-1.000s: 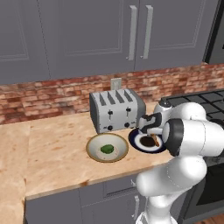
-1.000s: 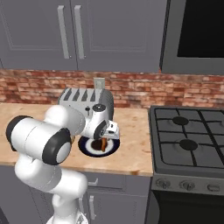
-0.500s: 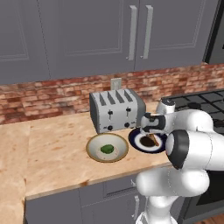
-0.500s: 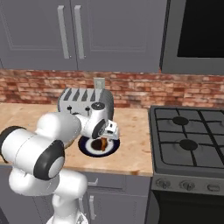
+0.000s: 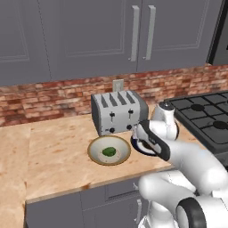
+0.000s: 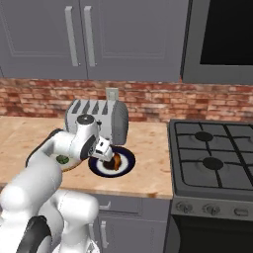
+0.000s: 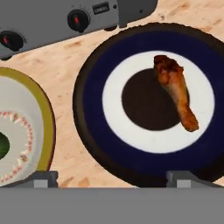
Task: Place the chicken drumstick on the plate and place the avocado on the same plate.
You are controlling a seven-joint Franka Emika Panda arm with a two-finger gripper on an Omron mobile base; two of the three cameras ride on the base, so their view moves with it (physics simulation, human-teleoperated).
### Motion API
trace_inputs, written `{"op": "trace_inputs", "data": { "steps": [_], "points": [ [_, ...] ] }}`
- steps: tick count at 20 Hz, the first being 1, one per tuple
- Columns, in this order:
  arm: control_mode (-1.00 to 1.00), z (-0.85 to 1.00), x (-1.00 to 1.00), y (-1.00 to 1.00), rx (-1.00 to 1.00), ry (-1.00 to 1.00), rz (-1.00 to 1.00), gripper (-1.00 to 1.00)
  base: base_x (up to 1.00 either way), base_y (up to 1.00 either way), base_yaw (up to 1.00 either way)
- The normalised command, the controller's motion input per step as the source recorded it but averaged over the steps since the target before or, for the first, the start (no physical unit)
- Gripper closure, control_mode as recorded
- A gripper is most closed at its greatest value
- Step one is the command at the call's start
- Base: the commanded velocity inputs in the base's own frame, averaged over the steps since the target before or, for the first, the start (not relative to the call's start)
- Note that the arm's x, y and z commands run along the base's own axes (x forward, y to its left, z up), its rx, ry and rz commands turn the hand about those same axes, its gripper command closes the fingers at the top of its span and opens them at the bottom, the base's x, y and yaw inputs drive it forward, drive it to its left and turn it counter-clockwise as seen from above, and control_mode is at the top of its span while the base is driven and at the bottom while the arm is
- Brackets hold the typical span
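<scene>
The reddish-brown chicken drumstick (image 7: 175, 89) lies on the navy plate (image 7: 100, 83), across its white ring and brown centre. It also shows as the drumstick (image 6: 116, 161) on the plate (image 6: 126, 161) in the right base view. My gripper (image 7: 113, 179) hovers above the plate's near rim, open, with nothing between its fingers. From the left base view the gripper (image 5: 140, 135) covers much of the plate (image 5: 136, 145). The green avocado (image 5: 108, 152) sits in the cream bowl (image 5: 95, 153) just left of the plate; in the hand view only a sliver of the avocado (image 7: 2, 144) shows.
A silver toaster (image 5: 118, 111) stands right behind the bowl and plate, close to the hand. The gas stove (image 6: 212, 153) begins to the right of the plate. Bare wooden counter (image 5: 53, 147) stretches to the left of the bowl.
The hand has shifted a little left over the plate and the arm's elbow has swung round. The drumstick stays lying on the plate.
</scene>
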Motion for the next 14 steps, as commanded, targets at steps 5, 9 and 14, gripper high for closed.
{"op": "trace_inputs", "data": {
  "steps": [5, 9, 14],
  "points": [
    [-1.00, 0.15, 0.02, 0.97, -0.12, 0.08, 0.04, -1.00, 0.00, 0.00, 0.00],
    [-1.00, 0.19, 0.14, 0.61, -0.08, 0.02, 0.08, -1.00, 0.00, 0.00, 0.00],
    [-1.00, 0.01, 0.45, 0.59, -0.06, 0.05, 0.09, -1.00, 0.00, 0.00, 0.00]
  ]
}}
